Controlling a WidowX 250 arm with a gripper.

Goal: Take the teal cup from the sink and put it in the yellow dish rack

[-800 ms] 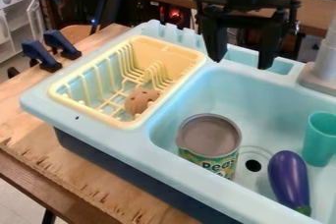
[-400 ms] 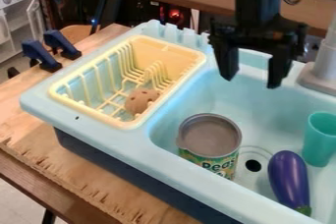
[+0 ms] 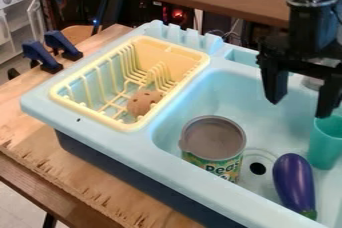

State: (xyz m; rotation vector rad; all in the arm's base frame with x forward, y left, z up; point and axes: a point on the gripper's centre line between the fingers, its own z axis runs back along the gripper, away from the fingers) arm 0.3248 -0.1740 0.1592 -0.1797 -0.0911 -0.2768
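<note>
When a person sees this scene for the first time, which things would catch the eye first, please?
Probably the black hand, hanging open at the right over the light blue sink, near the teal cup. Next, the glossy purple eggplant lying beside the drain, and the large can standing to its left. The yellow rack also stands out, left of the basin.

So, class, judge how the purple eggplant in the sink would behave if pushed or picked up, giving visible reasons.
The purple eggplant would probably roll if nudged sideways, since its body is rounded and it lies on its side. Its glossy skin could make it slippery. It looks stiff, with a smooth, undented shape.
</note>
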